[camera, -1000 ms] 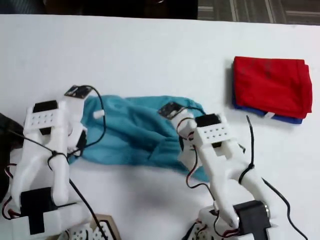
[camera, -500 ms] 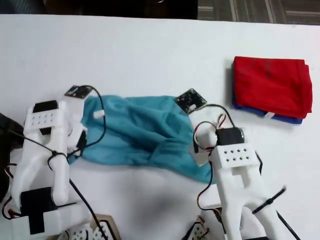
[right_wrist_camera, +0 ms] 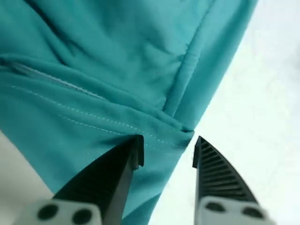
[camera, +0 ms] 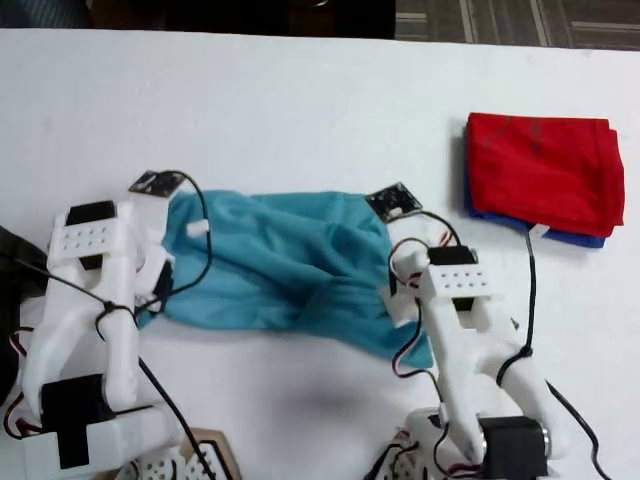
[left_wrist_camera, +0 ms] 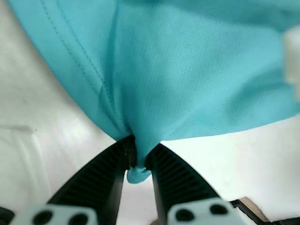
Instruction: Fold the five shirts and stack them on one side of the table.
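A teal shirt (camera: 290,270) lies crumpled across the middle of the white table (camera: 300,110). My left gripper (left_wrist_camera: 139,161) is shut on a pinch of the teal shirt (left_wrist_camera: 187,70) at its left end, under the left arm (camera: 95,270) in the high view. My right gripper (right_wrist_camera: 166,157) is open over the teal shirt (right_wrist_camera: 93,70), with a folded hem edge between its fingers, at the shirt's right end near the right arm (camera: 455,300). A folded red shirt (camera: 545,170) rests on a folded blue shirt (camera: 575,238) at the right side.
The table's far edge (camera: 300,33) borders a dark floor. Black cables (camera: 205,235) loop off both arms over the shirt. The arm bases (camera: 90,420) stand at the near edge.
The right arm moved right over the shirt to the shirt's right end. The shirt's right side spread out a little. The left arm stayed still.
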